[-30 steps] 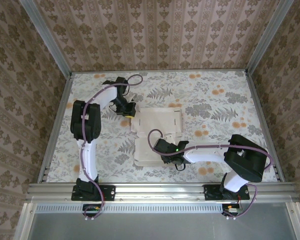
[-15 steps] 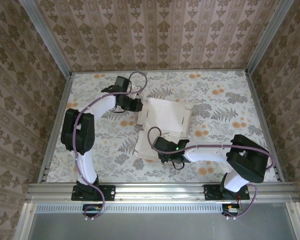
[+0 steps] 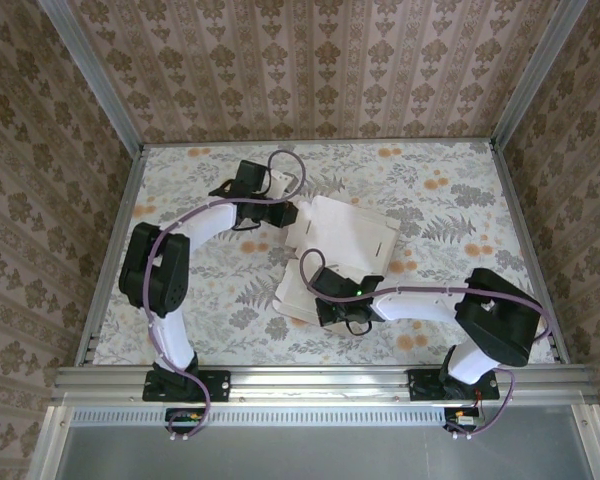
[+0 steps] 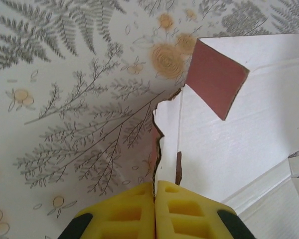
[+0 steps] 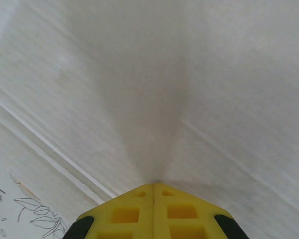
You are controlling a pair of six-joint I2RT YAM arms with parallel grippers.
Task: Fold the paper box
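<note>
The paper box (image 3: pixel 345 235) lies mid-worktop (image 3: pixel 450 180), long axis running near to far, its far half held tilted up by the left pincer (image 4: pixel 155 185) clenched on its left edge, the right pincer (image 5: pixel 154 185) clenched with tips against the near half.

The paper box (image 3: pixel 348 232) is whitish inside with a dusty-pink flap (image 4: pixel 215 78) at two o'clock, on a grey-fern, orange-blossom tablecloth (image 3: pixel 450 180); the left gripper (image 4: pixel 155 186) is yellow.
</note>
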